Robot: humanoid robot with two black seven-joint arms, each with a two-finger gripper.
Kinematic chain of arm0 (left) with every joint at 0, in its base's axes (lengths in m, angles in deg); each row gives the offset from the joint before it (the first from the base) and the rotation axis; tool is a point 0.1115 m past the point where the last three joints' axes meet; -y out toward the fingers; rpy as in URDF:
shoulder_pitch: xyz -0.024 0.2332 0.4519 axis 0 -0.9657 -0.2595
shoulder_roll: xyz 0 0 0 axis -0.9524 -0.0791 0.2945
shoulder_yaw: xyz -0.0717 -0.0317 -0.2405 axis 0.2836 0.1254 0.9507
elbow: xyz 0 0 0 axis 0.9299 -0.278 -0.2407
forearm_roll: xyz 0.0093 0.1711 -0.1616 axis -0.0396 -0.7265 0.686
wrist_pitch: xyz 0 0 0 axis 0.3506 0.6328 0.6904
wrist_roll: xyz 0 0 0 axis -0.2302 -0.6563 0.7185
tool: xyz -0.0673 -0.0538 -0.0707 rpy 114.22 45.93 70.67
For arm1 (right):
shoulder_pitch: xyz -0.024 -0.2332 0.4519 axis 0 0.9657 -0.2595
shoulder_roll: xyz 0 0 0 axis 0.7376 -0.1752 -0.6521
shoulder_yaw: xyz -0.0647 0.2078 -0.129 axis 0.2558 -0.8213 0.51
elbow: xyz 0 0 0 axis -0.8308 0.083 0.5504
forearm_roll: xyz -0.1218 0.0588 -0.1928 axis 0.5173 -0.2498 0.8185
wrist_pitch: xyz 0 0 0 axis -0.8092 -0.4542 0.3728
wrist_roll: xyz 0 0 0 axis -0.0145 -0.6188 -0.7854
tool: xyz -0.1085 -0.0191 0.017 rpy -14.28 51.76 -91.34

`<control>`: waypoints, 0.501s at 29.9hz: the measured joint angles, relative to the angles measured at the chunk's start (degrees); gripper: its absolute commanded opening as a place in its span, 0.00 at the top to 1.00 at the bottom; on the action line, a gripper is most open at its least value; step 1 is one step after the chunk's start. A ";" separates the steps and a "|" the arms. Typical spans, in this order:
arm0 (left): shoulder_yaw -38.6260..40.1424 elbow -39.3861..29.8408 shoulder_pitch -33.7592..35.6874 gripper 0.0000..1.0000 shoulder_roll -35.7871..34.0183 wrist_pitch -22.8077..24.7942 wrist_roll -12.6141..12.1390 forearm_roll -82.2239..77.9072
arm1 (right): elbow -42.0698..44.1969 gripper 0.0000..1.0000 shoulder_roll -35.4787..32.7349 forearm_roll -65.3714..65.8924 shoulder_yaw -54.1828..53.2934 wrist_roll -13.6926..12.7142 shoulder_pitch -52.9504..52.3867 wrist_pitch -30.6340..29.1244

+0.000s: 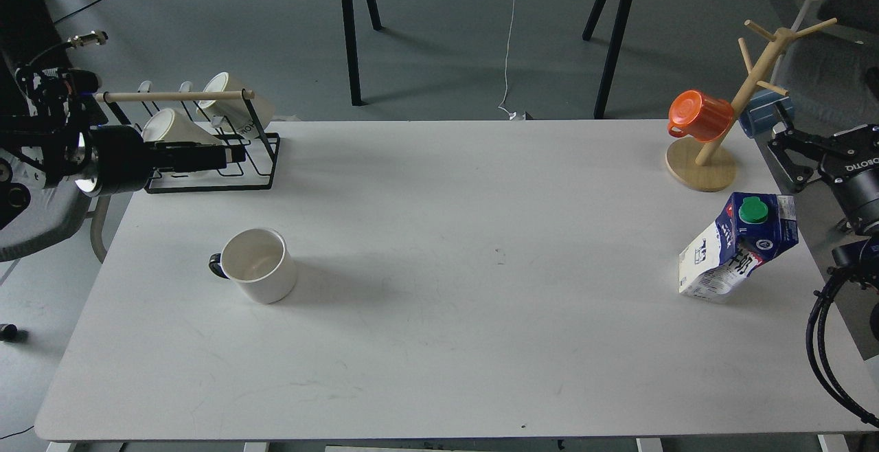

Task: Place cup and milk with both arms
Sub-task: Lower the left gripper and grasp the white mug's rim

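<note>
The white cup [258, 273] with a black handle stands upright on the left part of the white table [439, 342], its handle pointing left. The blue and white milk carton [737, 246] with a green cap stands on the right side near the table's edge. My left gripper [233, 155] points right and slants down in front of the mug rack, behind and apart from the cup. It is seen dark and edge-on, so its fingers cannot be told apart. My right gripper [781, 157] is open and empty, off the table's right edge, behind the carton.
A black wire rack [264, 163] with cream mugs [233, 98] and a wooden bar stands at the back left. A wooden mug tree [702, 169] holds an orange mug [700, 117] and a blue mug [763, 113] at the back right.
</note>
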 measured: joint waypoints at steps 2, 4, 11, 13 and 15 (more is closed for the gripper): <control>-1.61 -0.17 -0.04 0.00 1.24 0.00 0.00 -3.63 | 0.00 0.01 0.00 0.00 0.00 0.00 0.21 0.00; -2.86 0.17 -0.04 0.00 2.55 0.00 0.00 -6.45 | -0.01 0.01 0.00 -0.02 0.00 0.00 0.51 0.00; -3.72 4.80 -0.53 0.00 7.66 -0.01 -0.01 -12.86 | -0.16 0.01 0.00 -0.04 -0.21 0.00 1.25 0.00; -3.72 5.41 -0.91 0.00 8.19 -0.01 -0.02 -13.05 | -0.18 0.01 0.00 -0.05 -0.28 0.00 1.35 0.00; -3.72 5.84 -1.38 0.00 8.39 -0.01 -0.02 -13.15 | -0.18 0.01 0.00 -0.05 -0.29 0.00 1.44 0.00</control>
